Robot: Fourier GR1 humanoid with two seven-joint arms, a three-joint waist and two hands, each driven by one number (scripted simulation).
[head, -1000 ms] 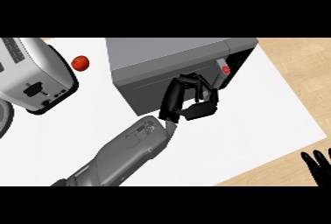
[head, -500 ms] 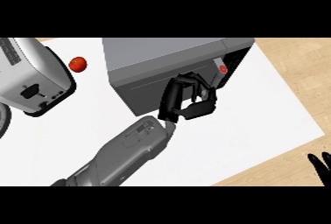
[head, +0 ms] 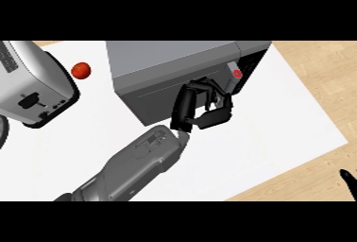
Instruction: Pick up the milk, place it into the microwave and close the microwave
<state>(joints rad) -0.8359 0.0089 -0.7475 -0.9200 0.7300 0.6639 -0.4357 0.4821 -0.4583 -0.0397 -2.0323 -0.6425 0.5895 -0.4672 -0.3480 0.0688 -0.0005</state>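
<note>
Little has shifted since before, left hand (head: 202, 106) still curled against the microwave (head: 167, 71) door, holding nothing I can see; milk hidden, presumably inside; closing looks nearly finished; right hand (head: 347, 178) rests at the edge.

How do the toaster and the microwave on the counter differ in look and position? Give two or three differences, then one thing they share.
The toaster is rounded and shiny silver; the microwave is boxy and matt grey. The toaster sits at the view's left edge, partly cut off; the microwave stands mid-counter. The left hand is at the microwave's front; nothing touches the toaster. Both rest on the white counter.
</note>
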